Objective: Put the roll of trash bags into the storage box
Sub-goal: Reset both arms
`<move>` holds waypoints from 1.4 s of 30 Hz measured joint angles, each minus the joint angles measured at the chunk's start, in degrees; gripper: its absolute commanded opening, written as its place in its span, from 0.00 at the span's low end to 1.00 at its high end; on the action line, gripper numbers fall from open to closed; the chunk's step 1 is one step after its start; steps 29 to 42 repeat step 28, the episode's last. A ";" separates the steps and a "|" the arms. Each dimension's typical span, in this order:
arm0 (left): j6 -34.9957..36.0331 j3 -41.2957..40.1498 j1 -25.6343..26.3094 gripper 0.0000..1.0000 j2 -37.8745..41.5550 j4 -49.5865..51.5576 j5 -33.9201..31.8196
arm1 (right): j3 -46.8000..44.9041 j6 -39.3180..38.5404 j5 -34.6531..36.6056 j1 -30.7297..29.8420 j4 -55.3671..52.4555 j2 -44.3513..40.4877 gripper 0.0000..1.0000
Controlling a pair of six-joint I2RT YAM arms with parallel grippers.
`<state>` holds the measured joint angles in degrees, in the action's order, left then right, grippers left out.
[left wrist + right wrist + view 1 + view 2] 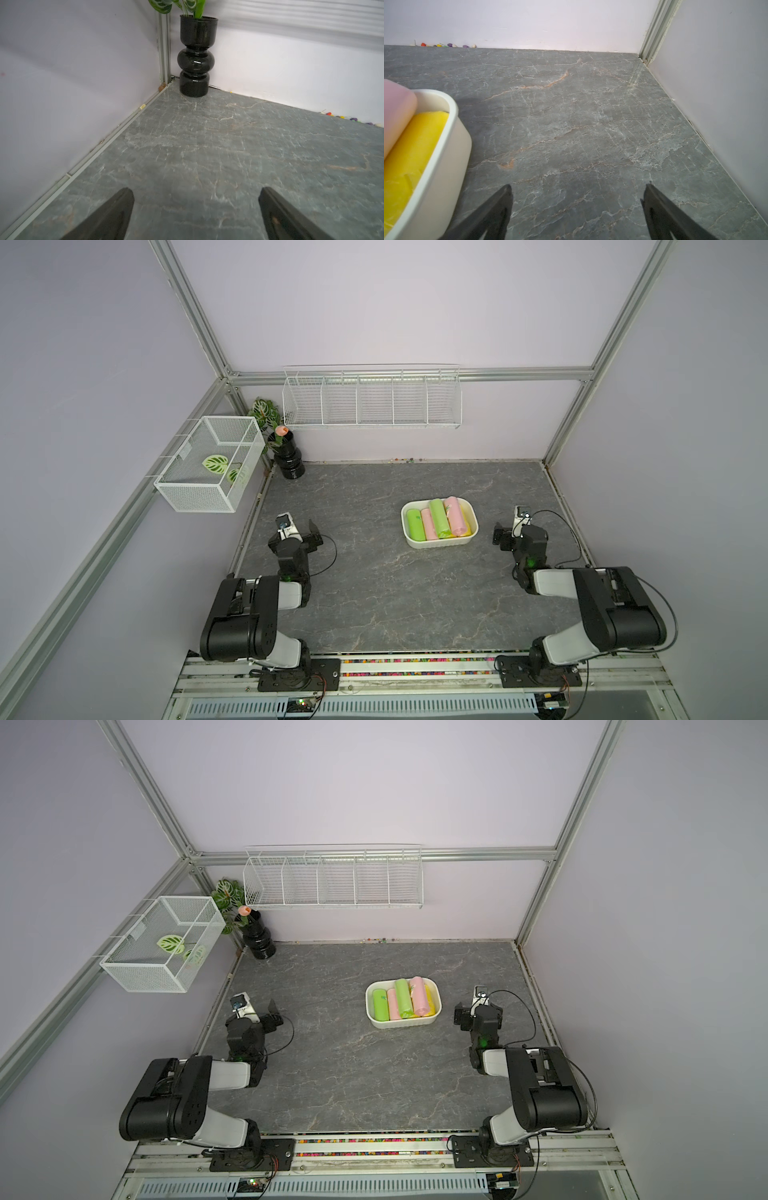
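The rolls of trash bags (438,517) all lie inside the storage box (432,544) on the desk (374,593), so placing looks done (left tool (195,191) and right tool (578,188) both gape empty), and the next move likely calls only for parking the arms.

The storage box (436,544), right of the middle in a top view, is smooth, shiny white plastic. The rolls of trash bags (439,517) look like thin plastic, a bit crinkly. The table top (374,593) looks like dull grey stone with pale cracks. The vase (195,62) is shiny black. The wire rack (372,404) and mesh basket (199,489) are white wire.
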<state>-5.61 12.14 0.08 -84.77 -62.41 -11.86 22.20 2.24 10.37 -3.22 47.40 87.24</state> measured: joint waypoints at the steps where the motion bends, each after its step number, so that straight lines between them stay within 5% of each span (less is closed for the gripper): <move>1: -0.15 -1.75 -0.31 1.00 0.00 -1.73 0.09 | -0.55 -0.15 -0.52 0.00 0.68 -0.07 0.99; 20: -1.18 6.64 -0.81 1.00 -0.44 6.69 0.59 | 0.70 -0.15 -1.01 0.00 -0.09 -0.37 0.99; 42: -1.16 6.75 -0.81 1.00 -0.55 8.48 1.20 | 0.70 -0.15 -0.98 0.00 -1.53 -0.37 0.99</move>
